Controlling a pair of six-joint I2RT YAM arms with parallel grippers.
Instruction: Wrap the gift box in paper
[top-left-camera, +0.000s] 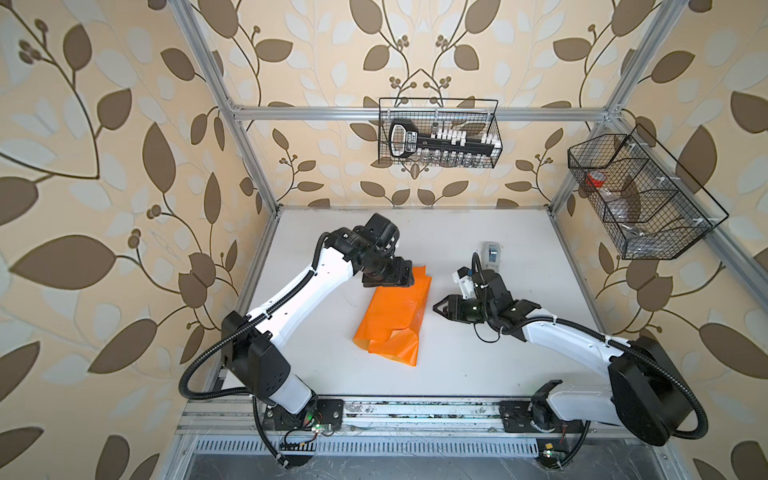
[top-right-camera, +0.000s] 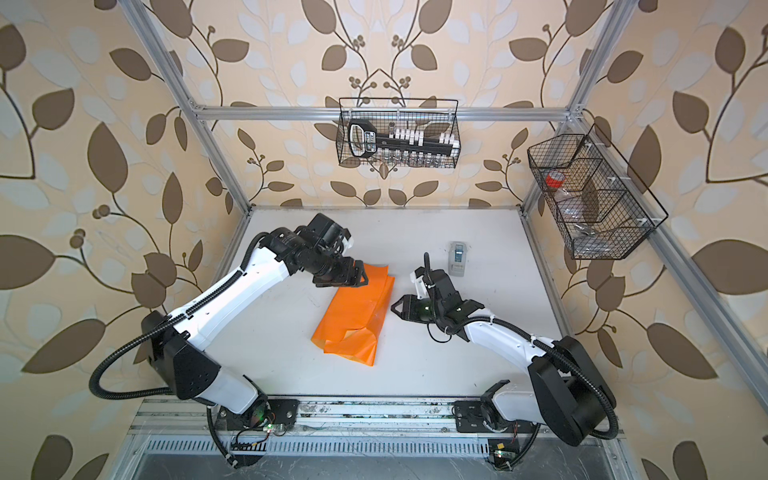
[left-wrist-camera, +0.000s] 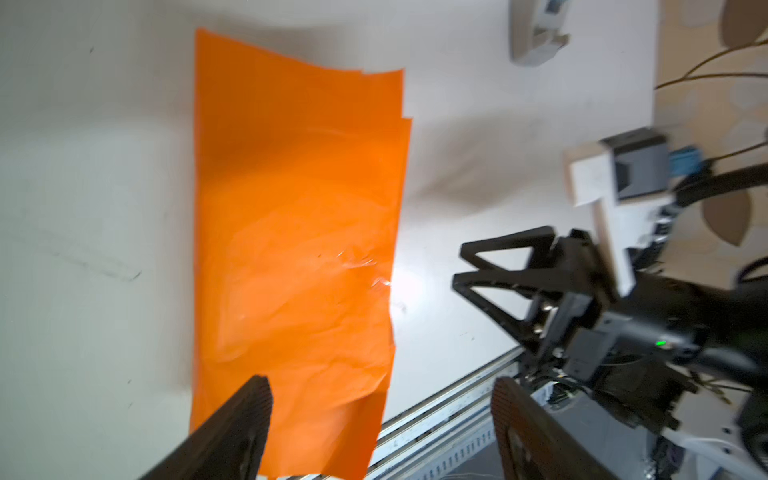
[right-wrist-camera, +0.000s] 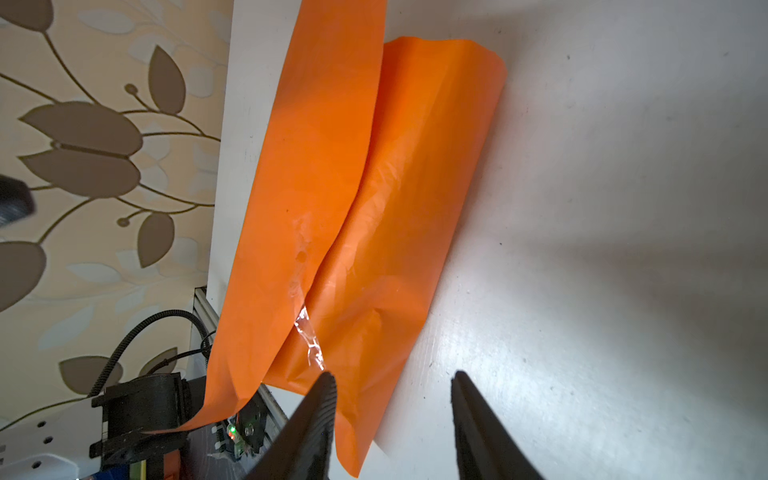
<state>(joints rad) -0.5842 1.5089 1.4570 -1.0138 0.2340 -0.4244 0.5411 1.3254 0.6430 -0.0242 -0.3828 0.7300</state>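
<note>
A white matte tabletop (top-left-camera: 478, 365), bounded by silver aluminium framing (top-left-camera: 332, 112) and beige wallpaper with brown leaves (top-left-camera: 104, 166), carries the bright orange wrapping paper (top-left-camera: 388, 320), which lies folded into a long crinkled bundle at the centre of both top views. The left gripper (left-wrist-camera: 380, 388) hangs over its upper end, jaws wide apart and empty. The right gripper (right-wrist-camera: 392, 378) sits just right of it, jaws parted, gripping nothing.
</note>
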